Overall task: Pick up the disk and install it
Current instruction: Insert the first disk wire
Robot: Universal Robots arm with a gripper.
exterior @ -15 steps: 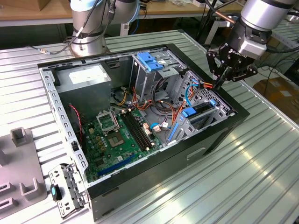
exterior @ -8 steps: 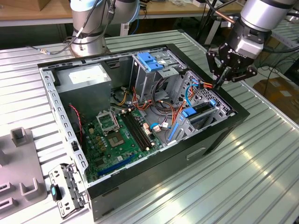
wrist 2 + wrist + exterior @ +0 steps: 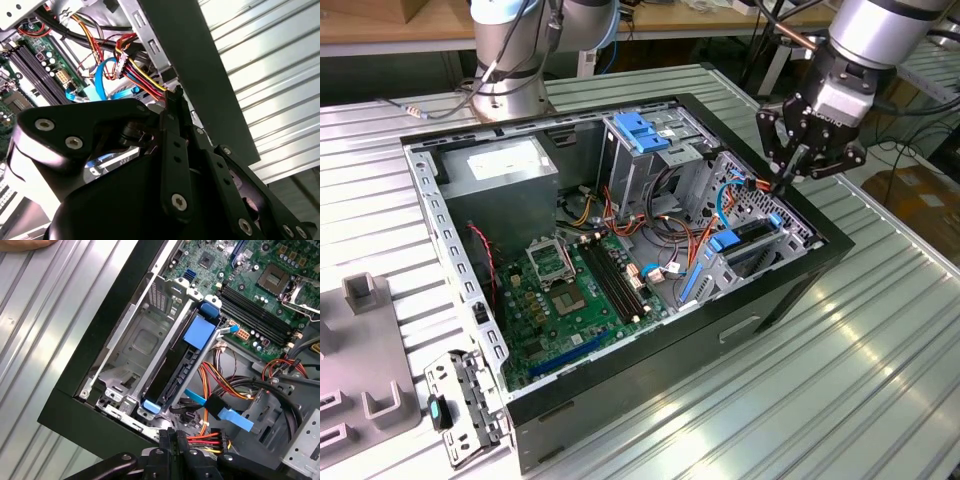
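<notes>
Disk sits on edge in the drive bay at the front corner of the open case. In the first wrist view I see its dark narrow side with a blue rail tab at each end, and its long axis runs along the bay's silver rails, from the case's black front edge in toward the motherboard. A flat blue plastic piece lies over its inner end. In the exterior view the same spot shows as blue tabs among grey sheet metal, and I cannot make out the disk's label from any angle.

Gripper hangs just above that corner, over the bundle of red, yellow and black wires. Its black linkage fingers come together to a narrow tip in the second wrist view, and the jaws look nearly closed, with some of the wires between them.

The case is black outside, bare perforated steel inside. A grey box with a white sticker sits at the far corner, and a cage with a blue top stands beside it. The desk is ribbed, shiny metal. The gripper's own body hides much of the bay in the second wrist view.
</notes>
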